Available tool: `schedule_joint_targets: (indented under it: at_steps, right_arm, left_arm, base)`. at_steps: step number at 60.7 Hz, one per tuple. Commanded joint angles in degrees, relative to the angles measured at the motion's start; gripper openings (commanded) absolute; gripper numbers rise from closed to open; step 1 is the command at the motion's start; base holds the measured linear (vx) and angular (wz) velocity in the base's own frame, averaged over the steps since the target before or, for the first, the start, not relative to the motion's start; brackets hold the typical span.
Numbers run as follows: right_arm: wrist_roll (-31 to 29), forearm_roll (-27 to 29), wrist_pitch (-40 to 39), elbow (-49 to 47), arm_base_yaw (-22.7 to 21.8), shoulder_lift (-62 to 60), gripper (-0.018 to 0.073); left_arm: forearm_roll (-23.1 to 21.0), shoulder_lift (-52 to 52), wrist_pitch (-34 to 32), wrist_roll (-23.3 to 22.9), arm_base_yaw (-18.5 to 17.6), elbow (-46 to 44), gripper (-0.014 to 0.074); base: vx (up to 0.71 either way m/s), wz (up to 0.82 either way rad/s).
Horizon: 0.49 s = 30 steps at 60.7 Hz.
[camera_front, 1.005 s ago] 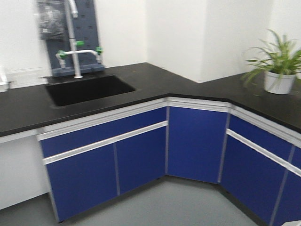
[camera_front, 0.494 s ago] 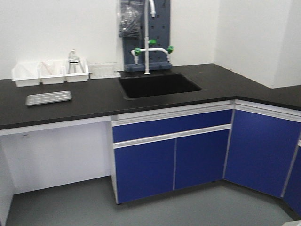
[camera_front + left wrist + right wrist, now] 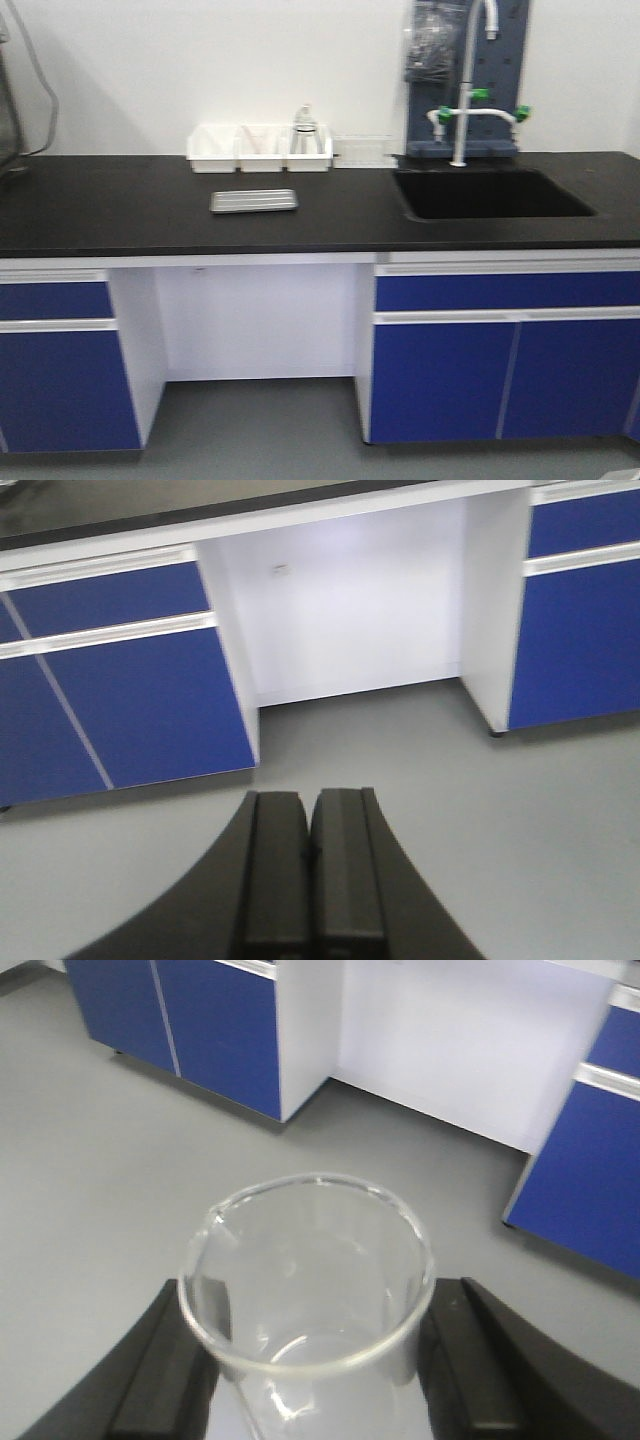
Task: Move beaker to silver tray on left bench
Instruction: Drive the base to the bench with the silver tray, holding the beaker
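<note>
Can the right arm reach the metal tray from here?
Probably not yet. The right gripper, holding the beaker, is over floor short of the bench; nothing blocks the tray once it's closer.

One beaker [image 3: 305, 1280], one silver tray [image 3: 253, 201], three white bins [image 3: 212, 160].

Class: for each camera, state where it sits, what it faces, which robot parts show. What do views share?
Front view: off the left bench, facing it and the silver tray; no robot parts.
Left wrist: behind the shut left gripper, facing floor and cabinets.
Right wrist: behind the right gripper holding the beaker, facing floor.
Shared: white recess under the bench.
</note>
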Motion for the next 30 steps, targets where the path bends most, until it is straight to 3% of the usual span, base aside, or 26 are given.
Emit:
schedule_joint_targets:
  at_steps: [1, 30]
  right_arm:
    - [-0.3, -0.21, -4.51, -1.59, -0.13, -0.61, -0.0014]
    - [-0.3, -0.21, -4.51, -1.59, -0.13, -0.61, -0.0013]
  left_arm:
    - [-0.16, -0.42, -4.28, -0.1, -0.41, 1.14, 0.0001]
    - [-0.16, -0.42, -4.28, -0.1, -0.41, 1.14, 0.0001]
  base:
    - [0.16, 0.5]
    - [0.24, 0.39]
